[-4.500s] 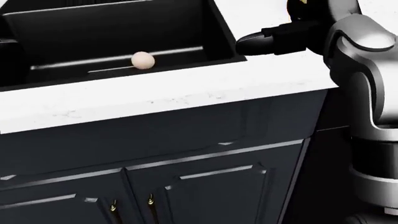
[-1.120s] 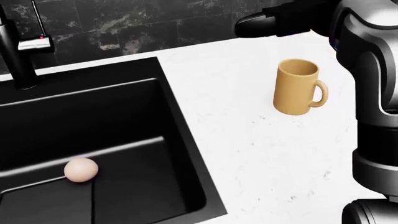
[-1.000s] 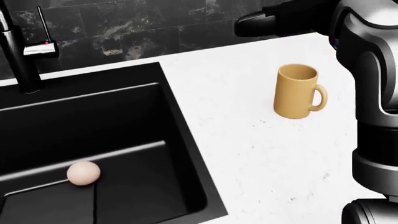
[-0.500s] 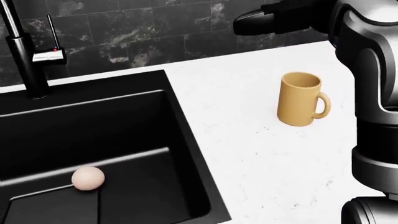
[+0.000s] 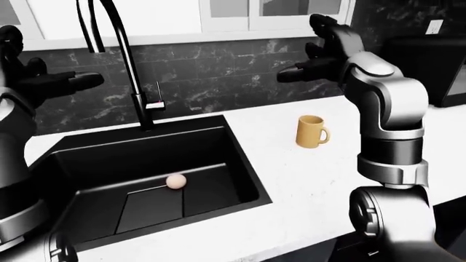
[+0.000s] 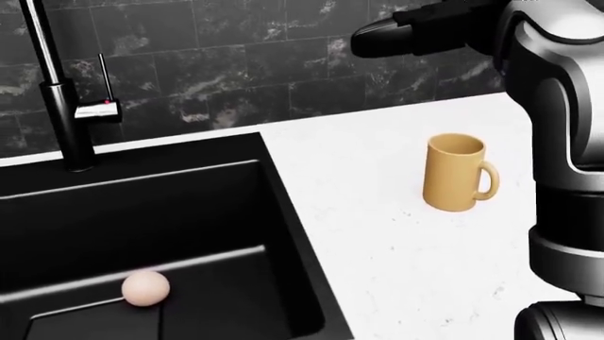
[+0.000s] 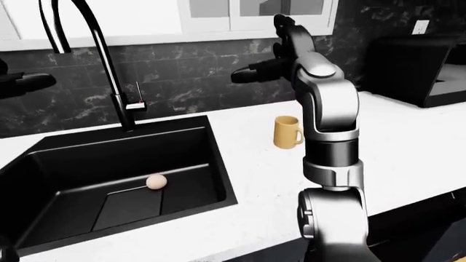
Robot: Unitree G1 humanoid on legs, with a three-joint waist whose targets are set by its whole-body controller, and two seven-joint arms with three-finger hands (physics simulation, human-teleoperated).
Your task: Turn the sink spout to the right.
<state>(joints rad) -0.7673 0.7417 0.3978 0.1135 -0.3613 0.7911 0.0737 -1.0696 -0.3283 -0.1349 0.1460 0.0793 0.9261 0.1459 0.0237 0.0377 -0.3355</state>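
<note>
The big white counter [image 5: 306,180] runs across the left-eye view, with a dark stone wall [image 5: 218,76] behind it. Cut into the counter is a deep black sink [image 5: 87,147], and it takes up most of the left side of that view.

The robot's right arm [image 5: 386,109] is tall and grey and stands at the right. Its left arm [image 5: 11,125] comes in at the left edge.

The sink spout [image 5: 120,49] is a thin black pipe. It stands straight up at the top edge of the sink, then bends over at the top like a hook, and its tip points down and to the left. Its long part goes up and down. A small handle [image 5: 154,103] sticks out low on its right side.

The left hand [image 5: 51,84] is up in the air, just to the left of the spout and near its tall part. The fingers [image 5: 83,80] are apart and hold nothing. The right hand [image 5: 324,52] is also spread apart and holds nothing, but it is well away on the right, above a yellow mug [image 5: 312,131]. So I think the left hand is the nearer one to push the spout over to the right.

A little pale ball [image 5: 175,181] lies at the bottom of the sink.
</note>
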